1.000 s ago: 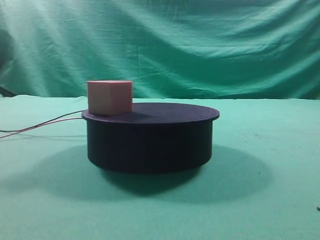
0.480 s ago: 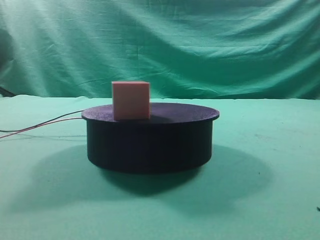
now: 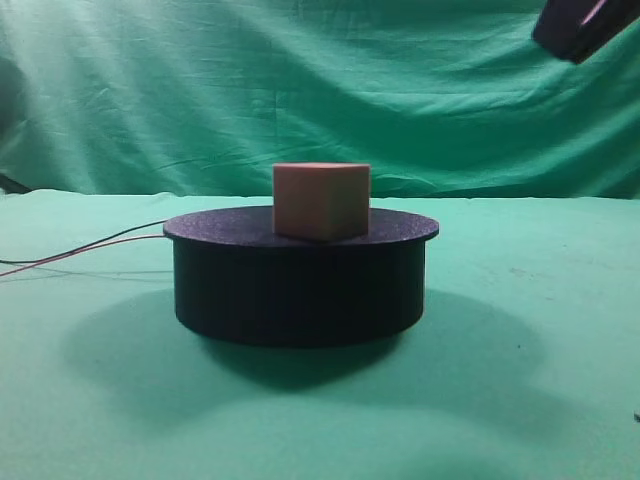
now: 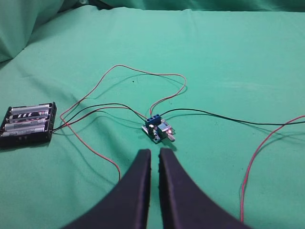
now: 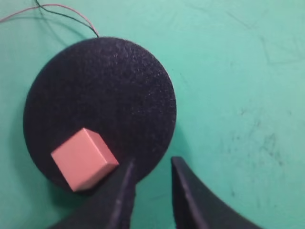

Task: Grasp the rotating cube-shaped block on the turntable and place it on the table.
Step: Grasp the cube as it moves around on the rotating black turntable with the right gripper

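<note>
The salmon-pink cube-shaped block [image 3: 320, 202] sits on the front part of the black turntable [image 3: 300, 290], which stands on the green table [image 3: 540, 400]. In the right wrist view the block [image 5: 83, 158] lies near the disc's lower-left rim [image 5: 100, 90]. My right gripper [image 5: 152, 164] is open and empty, high above the disc's edge, to the right of the block. Part of it shows at the top right of the exterior view [image 3: 580, 25]. My left gripper [image 4: 155, 153] is shut and empty above the cloth, away from the turntable.
Red and black wires [image 3: 80, 250] run left from the turntable. In the left wrist view a black battery holder [image 4: 28, 125] and a small blue circuit board [image 4: 158, 130] lie on the cloth among looping wires [image 4: 252, 162]. A wrinkled green backdrop [image 3: 300, 90] hangs behind.
The block has ridden the turning disc from the left rim across to the front middle. My right gripper has come into the exterior view at the top right.
</note>
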Robot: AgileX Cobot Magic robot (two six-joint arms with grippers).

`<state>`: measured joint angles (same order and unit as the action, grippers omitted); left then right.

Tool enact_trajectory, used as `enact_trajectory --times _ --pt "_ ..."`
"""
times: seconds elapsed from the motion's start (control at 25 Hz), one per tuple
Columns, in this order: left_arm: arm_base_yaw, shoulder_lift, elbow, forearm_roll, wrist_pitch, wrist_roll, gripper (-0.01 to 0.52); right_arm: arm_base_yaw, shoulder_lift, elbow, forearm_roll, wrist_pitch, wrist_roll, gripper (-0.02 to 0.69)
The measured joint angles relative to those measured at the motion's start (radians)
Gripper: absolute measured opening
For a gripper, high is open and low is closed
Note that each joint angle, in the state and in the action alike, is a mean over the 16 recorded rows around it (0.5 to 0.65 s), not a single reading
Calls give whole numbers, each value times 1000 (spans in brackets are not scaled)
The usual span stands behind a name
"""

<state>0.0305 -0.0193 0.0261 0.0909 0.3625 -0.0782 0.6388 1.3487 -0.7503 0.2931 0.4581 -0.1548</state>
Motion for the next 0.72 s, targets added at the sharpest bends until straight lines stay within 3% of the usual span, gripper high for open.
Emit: enact_trajectory --times 0.24,0.36,0.48,0.72 --pt "0 0 0 0 0 0 0 9 105 -52 56 -29 -3 530" --pt "0 0 0 0 0 0 0 13 150 -65 76 -50 -12 596" --pt "0 0 0 0 0 0 0 16 195 -71 86 -79 -29 570" --pt "0 0 0 0 0 0 0 19 252 -75 93 -132 -69 415"
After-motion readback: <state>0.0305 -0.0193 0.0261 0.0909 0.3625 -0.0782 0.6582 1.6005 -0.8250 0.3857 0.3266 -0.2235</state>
